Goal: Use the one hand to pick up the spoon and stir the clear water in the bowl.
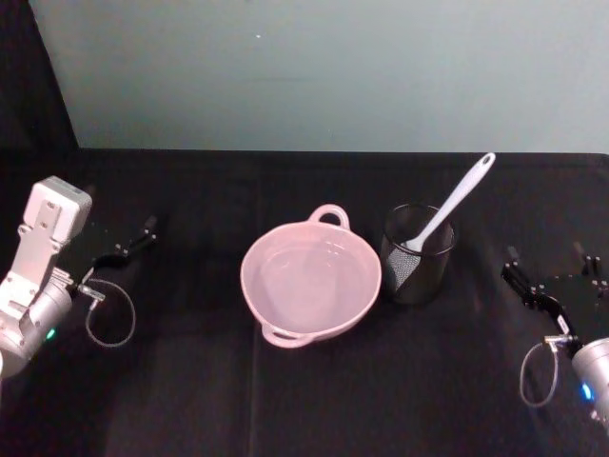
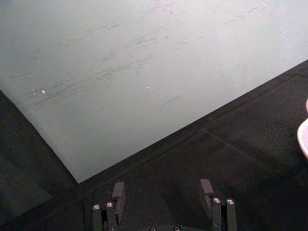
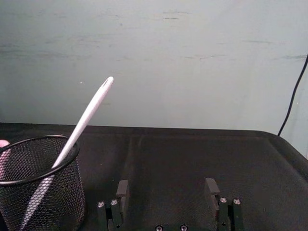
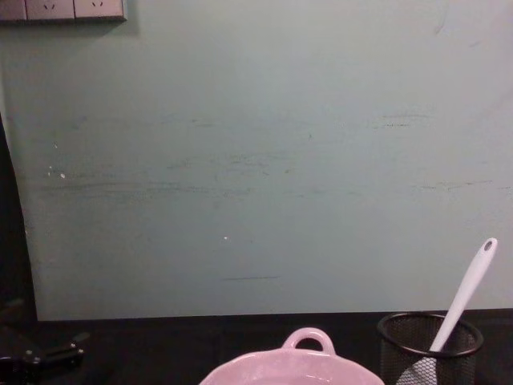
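Head view puts the right claw low over the black surface near its right edge, fingers spread wide and holding nothing; the right wrist view confirms the gap, with bare cloth between the two finger pads. Just off to its left stands a black mesh cup, and the spoon rests in it head down, the paddle against the mesh at the bottom and the slim handle leaning up, away from the robot and toward the right, so its holed tip pokes well above the rim on the side nearer this claw. That slant is what the coming grasp turns on: the handle's long axis runs diagonally, and the free upper stretch is the only part open to a pinch, so the right claw would likely need to rise and swing left to meet it across its width. The bowl sits just left of the cup, close to touching, with the water showing only as a faint sheen inside. The left claw lies well apart beyond the bowl, also open and empty, clearly the farther arm from the spoon. By my judgement the task is at its very start, with the spoon not yet lifted.
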`<action>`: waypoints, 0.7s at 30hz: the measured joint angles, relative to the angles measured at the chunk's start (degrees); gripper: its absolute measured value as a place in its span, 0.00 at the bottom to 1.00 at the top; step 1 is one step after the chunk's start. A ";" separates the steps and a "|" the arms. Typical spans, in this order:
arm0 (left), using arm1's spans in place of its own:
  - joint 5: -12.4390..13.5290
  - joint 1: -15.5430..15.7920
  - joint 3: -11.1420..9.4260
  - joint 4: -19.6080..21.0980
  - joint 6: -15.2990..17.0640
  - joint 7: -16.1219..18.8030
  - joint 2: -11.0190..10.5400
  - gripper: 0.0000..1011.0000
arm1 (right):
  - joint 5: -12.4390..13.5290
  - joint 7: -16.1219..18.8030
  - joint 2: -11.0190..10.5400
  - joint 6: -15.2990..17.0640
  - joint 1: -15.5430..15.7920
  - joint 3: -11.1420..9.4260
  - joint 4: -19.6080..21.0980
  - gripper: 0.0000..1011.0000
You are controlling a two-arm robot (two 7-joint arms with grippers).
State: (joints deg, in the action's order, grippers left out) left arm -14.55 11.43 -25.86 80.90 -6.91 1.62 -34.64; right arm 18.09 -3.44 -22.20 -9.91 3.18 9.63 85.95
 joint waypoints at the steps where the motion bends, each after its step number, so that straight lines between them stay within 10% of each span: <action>1: 0.00 0.00 0.00 0.00 0.00 0.00 -0.01 1.00 | 0.00 -0.01 0.00 0.01 0.00 0.00 0.00 0.99; 21: 0.00 0.00 0.00 0.00 0.00 0.00 0.00 1.00 | 0.00 -0.02 0.00 0.00 0.00 0.00 0.00 0.99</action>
State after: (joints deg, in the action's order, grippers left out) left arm -14.55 11.43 -25.86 80.90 -6.90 1.62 -34.65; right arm 18.09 -3.46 -22.20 -9.91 3.19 9.63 85.95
